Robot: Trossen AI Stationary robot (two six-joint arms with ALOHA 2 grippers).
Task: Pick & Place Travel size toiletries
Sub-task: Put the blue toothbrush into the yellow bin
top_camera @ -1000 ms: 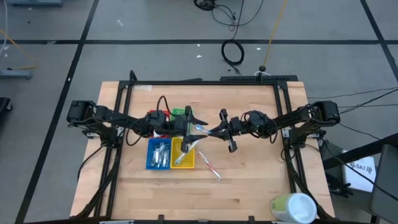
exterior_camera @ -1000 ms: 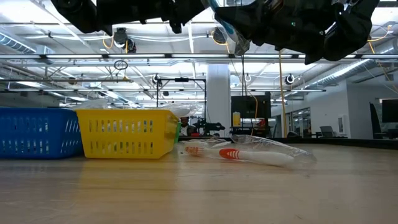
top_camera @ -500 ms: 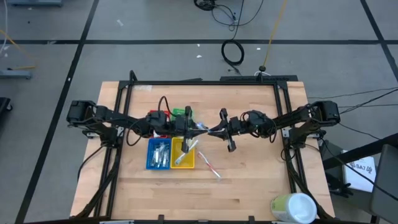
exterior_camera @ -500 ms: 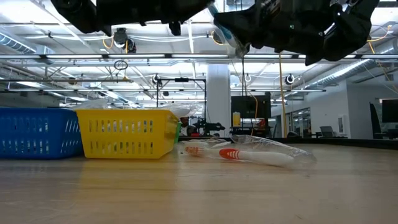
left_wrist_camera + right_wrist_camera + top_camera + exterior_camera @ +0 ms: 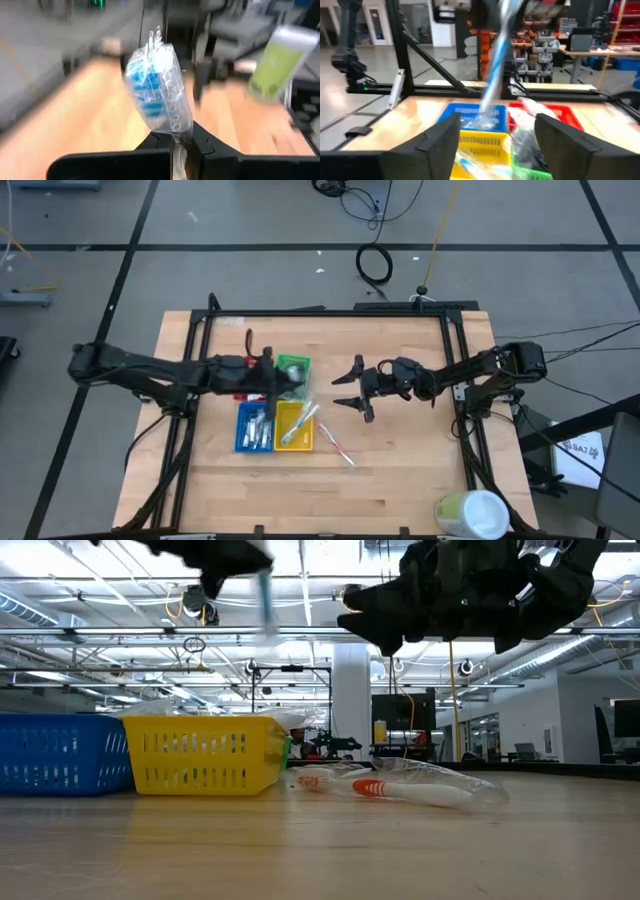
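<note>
My left gripper [image 5: 290, 387] hovers over the trays, shut on one of the travel size toiletries: a clear packet with a pale blue and white item [image 5: 157, 95]. The packet also shows in the right wrist view [image 5: 496, 65] and, blurred, in the low view [image 5: 265, 600]. My right gripper [image 5: 350, 388] stands open just right of it, nothing between its fingers [image 5: 440, 142]. More packets lie in the blue tray [image 5: 255, 427] and the yellow tray [image 5: 290, 430]. One long packet [image 5: 337, 447] lies flat on the table. My left gripper pinches one end of the clear packet [image 5: 179, 136] between its two fingers. The rest of the packet reaches out past the fingertips. The packet is lifted clear and hangs slanting below the gripper, above the trays.
A green tray [image 5: 293, 364] stands behind the yellow one, and a red tray [image 5: 555, 117] beside it. A large pale green cylinder [image 5: 472, 515] stands at the table's near right corner. Bare wood stretches along the near side.
My left gripper has shut on the packet and drawn back toward the table's left with it. My right gripper, which was shut at the packet's other end, has opened and let go.
</note>
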